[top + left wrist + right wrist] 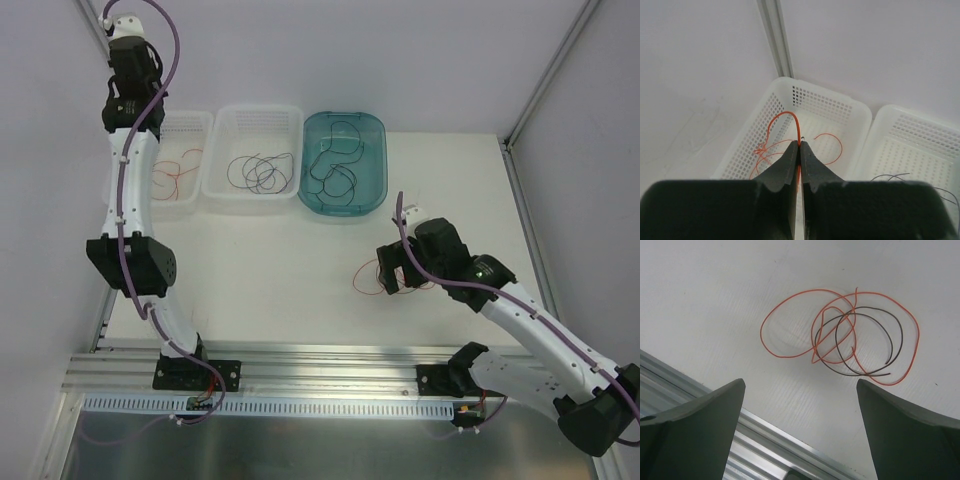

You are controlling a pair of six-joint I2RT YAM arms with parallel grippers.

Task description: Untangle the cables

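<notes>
Right now your left gripper (800,145) is pinched shut on a red cable (784,113). It arcs up from the fingertips and curves back down toward the left basket (785,84) below. More red cables (175,175) lie curled on that basket's floor. The middle basket (262,113) holds dark cables (260,172) in loose overlapping loops. The teal tub (345,119) just beside it holds black cables (335,170), looped the same way. All three containers sit in a row along the far side of the desk (270,270). Your right gripper (800,385) stands wide open, holding nothing, above a tangle (840,335) of red and black cables. That tangle lies on the bare desk toward the near edge, well apart from the containers.
</notes>
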